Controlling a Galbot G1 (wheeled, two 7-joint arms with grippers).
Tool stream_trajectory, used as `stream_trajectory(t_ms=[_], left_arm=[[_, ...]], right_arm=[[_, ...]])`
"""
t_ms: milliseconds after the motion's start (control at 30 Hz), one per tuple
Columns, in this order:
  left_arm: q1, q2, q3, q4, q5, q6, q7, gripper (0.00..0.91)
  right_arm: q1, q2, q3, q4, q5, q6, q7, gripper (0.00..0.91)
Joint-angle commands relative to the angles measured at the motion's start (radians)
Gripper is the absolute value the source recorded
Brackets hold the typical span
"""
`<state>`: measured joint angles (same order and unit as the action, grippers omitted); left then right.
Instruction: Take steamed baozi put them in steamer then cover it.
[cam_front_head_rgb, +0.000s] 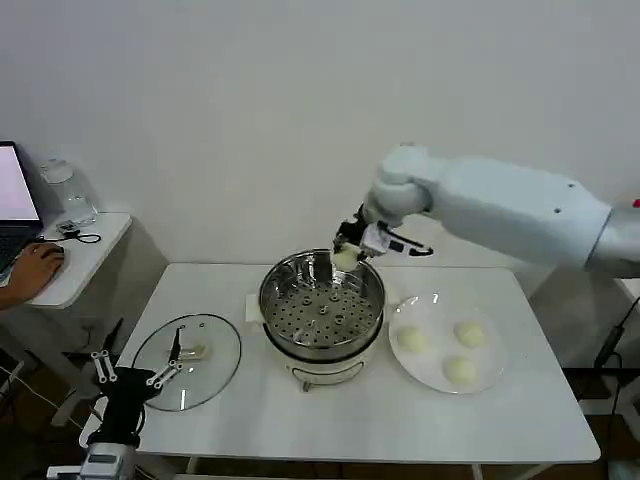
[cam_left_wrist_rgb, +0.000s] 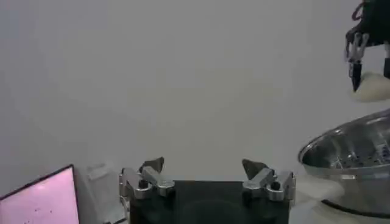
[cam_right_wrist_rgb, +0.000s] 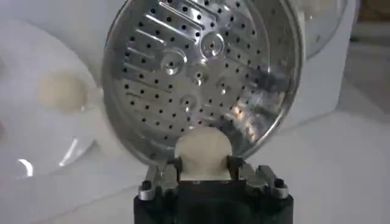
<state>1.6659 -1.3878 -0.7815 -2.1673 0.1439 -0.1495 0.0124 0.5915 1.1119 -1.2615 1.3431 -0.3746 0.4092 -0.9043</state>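
My right gripper (cam_front_head_rgb: 347, 250) is shut on one cream-white baozi (cam_front_head_rgb: 345, 259) and holds it over the far rim of the steamer (cam_front_head_rgb: 322, 306), a shiny steel pot with a perforated tray. In the right wrist view the baozi (cam_right_wrist_rgb: 203, 151) sits between the fingers above the tray (cam_right_wrist_rgb: 195, 73). Three more baozi (cam_front_head_rgb: 412, 340) lie on the white plate (cam_front_head_rgb: 436, 381) to the right of the pot. The glass cover (cam_front_head_rgb: 188, 361) rests flat on the table at the left. My left gripper (cam_front_head_rgb: 130, 376) stands open beside the cover, near the table's front left edge.
A side table (cam_front_head_rgb: 70, 262) with a laptop and a glass jar stands at the far left, and a person's hand rests on it. The white table (cam_front_head_rgb: 360, 430) has bare room in front of the pot and the plate.
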Motion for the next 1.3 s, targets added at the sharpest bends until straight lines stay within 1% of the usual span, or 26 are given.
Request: stream_trajectory(t_ms=[33, 200, 433, 500, 533, 567, 633, 667, 800, 900, 967, 1000, 1033, 1067, 1100, 1133, 1167, 1200, 1233, 1300], left_arm=[[0.001, 0.0, -0.004, 0.005, -0.001, 0.0, 0.0, 0.907], [0.0, 0.003, -0.012, 0.016, -0.003, 0.0, 0.0, 0.907], [-0.012, 0.007, -0.006, 0.028, -0.002, 0.003, 0.0, 0.907], [-0.014, 0.007, -0.006, 0.031, -0.002, 0.004, 0.0, 0.907], [-0.014, 0.008, -0.006, 0.031, -0.002, 0.003, 0.0, 0.907], [-0.014, 0.008, -0.006, 0.033, -0.002, 0.004, 0.0, 0.907], [-0.013, 0.008, -0.008, 0.034, -0.003, 0.003, 0.001, 0.907], [-0.013, 0.008, -0.01, 0.036, -0.003, 0.002, 0.001, 0.907], [-0.011, 0.008, -0.013, 0.039, -0.003, 0.0, 0.001, 0.907], [-0.01, 0.008, -0.013, 0.039, -0.003, -0.001, 0.001, 0.907], [-0.01, 0.008, -0.012, 0.039, -0.003, -0.001, 0.001, 0.907], [-0.01, 0.007, -0.01, 0.039, -0.002, -0.003, 0.001, 0.907], [-0.011, 0.006, -0.008, 0.038, -0.002, -0.004, 0.001, 0.907], [-0.011, 0.006, -0.006, 0.036, -0.002, -0.004, 0.002, 0.907], [-0.01, 0.006, -0.003, 0.033, -0.002, -0.004, 0.002, 0.907], [-0.011, 0.005, -0.002, 0.031, -0.002, -0.004, 0.002, 0.907], [-0.011, 0.005, 0.002, 0.026, -0.002, -0.004, 0.002, 0.907], [-0.011, 0.005, 0.004, 0.023, -0.002, -0.004, 0.002, 0.907], [-0.011, 0.005, 0.005, 0.022, -0.002, -0.004, 0.002, 0.907], [-0.01, 0.005, 0.008, 0.018, -0.003, -0.006, 0.002, 0.907]], right_arm=[[-0.073, 0.044, 0.01, -0.034, -0.141, 0.055, 0.023, 0.524], [-0.124, 0.054, 0.019, -0.057, -0.166, 0.067, 0.028, 0.524], [-0.164, 0.097, 0.04, -0.108, -0.199, 0.087, 0.051, 0.534], [-0.168, 0.109, 0.043, -0.126, -0.201, 0.091, 0.056, 0.574], [-0.17, 0.116, 0.044, -0.136, -0.206, 0.094, 0.058, 0.665], [-0.173, 0.119, 0.046, -0.147, -0.21, 0.098, 0.06, 0.806], [-0.176, 0.129, 0.05, -0.162, -0.209, 0.1, 0.069, 0.856], [-0.178, 0.132, 0.051, -0.168, -0.21, 0.101, 0.071, 0.907], [-0.194, 0.148, 0.078, -0.206, -0.215, 0.105, 0.079, 0.907], [-0.19, 0.147, 0.086, -0.213, -0.192, 0.102, 0.076, 0.907], [-0.174, 0.142, 0.082, -0.209, -0.15, 0.094, 0.064, 0.907], [-0.162, 0.139, 0.076, -0.21, -0.104, 0.082, 0.053, 0.907], [-0.154, 0.136, 0.075, -0.212, -0.077, 0.078, 0.047, 0.907], [-0.139, 0.13, 0.068, -0.21, -0.019, 0.061, 0.024, 0.907], [-0.114, 0.124, 0.053, -0.209, 0.048, 0.04, 0.014, 0.907], [-0.103, 0.12, 0.047, -0.209, 0.085, 0.029, 0.007, 0.907], [-0.081, 0.112, 0.043, -0.208, 0.133, 0.005, -0.014, 0.907], [-0.049, 0.103, 0.021, -0.21, 0.229, -0.031, -0.029, 0.907], [-0.036, 0.097, 0.009, -0.211, 0.261, -0.043, -0.035, 0.907], [0.012, 0.074, -0.021, -0.218, 0.394, -0.108, -0.071, 0.907]])
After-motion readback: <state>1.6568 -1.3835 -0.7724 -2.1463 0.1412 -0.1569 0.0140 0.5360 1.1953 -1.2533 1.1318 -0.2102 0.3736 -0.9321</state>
